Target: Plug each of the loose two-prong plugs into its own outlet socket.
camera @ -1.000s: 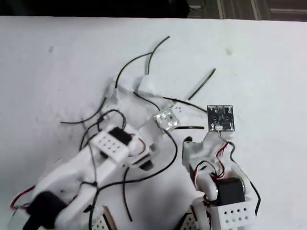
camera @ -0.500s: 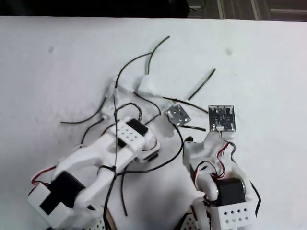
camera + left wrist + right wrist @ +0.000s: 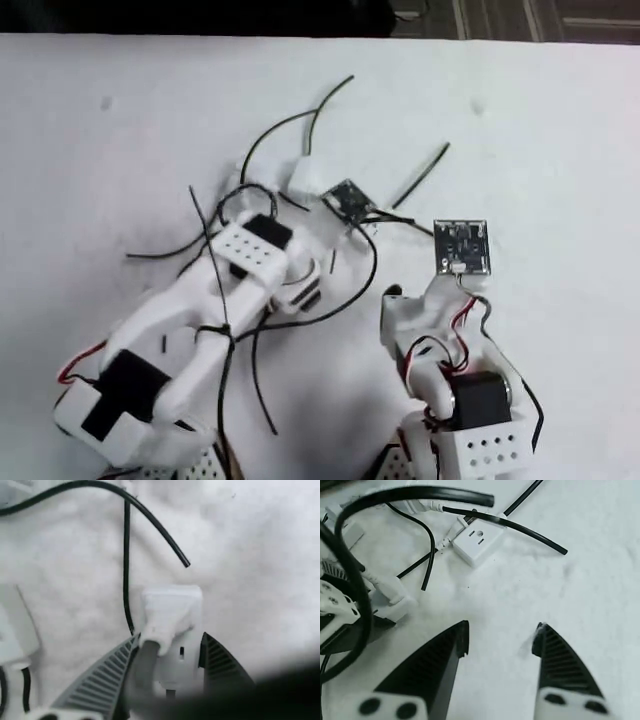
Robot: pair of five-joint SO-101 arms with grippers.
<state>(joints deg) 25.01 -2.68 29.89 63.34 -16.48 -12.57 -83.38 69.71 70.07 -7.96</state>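
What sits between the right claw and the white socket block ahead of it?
Only bare table separates the right claw from the socket block, seen in the right wrist view.

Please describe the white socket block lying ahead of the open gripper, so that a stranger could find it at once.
On the white table, look past the open right gripper to the tangle of black cables. Among them lies a white socket block. Unlike the thin cables around it, it is boxy, with dark holes in its upper face.
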